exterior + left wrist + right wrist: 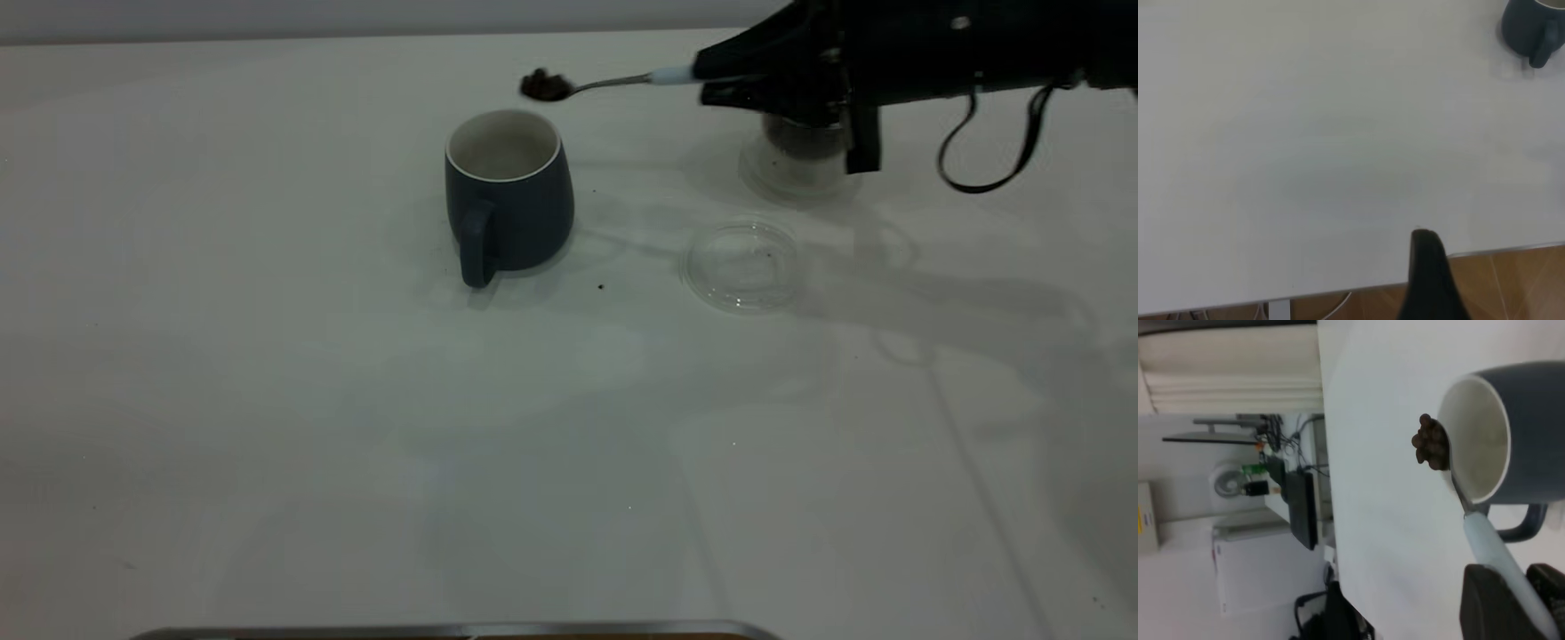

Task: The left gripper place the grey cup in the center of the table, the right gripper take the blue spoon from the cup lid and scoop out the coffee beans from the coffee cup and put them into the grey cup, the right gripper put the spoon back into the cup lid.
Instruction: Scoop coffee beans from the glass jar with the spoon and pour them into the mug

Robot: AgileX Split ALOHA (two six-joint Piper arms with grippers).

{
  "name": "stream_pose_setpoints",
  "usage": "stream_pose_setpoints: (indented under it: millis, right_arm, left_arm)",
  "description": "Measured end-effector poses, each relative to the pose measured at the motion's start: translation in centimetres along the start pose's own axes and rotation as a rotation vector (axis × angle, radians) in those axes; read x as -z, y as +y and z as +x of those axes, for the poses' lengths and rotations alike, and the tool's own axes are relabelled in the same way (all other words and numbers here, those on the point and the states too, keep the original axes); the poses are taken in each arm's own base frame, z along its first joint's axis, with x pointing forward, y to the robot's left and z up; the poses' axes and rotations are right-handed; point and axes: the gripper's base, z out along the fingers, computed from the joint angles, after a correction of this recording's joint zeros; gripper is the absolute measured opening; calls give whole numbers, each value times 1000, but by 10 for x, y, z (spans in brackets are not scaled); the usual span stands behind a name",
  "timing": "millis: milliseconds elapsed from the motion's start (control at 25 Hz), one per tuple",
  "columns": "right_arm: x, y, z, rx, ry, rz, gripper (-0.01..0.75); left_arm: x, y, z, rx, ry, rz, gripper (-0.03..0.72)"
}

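Note:
The grey cup [508,194] stands upright on the table [356,427], its handle toward the front; its white inside looks empty. My right gripper [716,78] is shut on the pale handle of the blue spoon [613,84] and holds it level, above and just behind the cup. Coffee beans [545,84] are heaped in the spoon's bowl, over the cup's far rim. In the right wrist view the beans [1430,441] sit at the rim of the cup [1511,433]. The coffee cup [796,151] is partly hidden behind the gripper. The cup lid [742,264] lies empty.
A dark speck [601,286] lies between the mug and the lid. One finger of the left gripper [1428,273] shows over the table's near edge, far from the mug [1533,28]. The right arm's cable [987,151] loops above the table.

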Motion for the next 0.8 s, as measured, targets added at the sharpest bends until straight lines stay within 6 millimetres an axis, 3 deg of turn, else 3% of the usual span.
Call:
stream_pose_setpoints:
  millis: [320, 440, 640, 800]
  right_arm:
    - [-15, 6, -2, 144, -10, 67, 113]
    - [-18, 10, -7, 315, -19, 77, 113]
    - [-18, 11, -9, 796, -3, 80, 113]
    - [-19, 10, -8, 989, 8, 99, 113]
  left_arm:
    - [0, 0, 0, 0, 0, 0, 568]
    - [0, 0, 0, 0, 0, 0, 568]
    - [0, 0, 0, 0, 0, 0, 568]
    - [0, 0, 0, 0, 0, 0, 568]
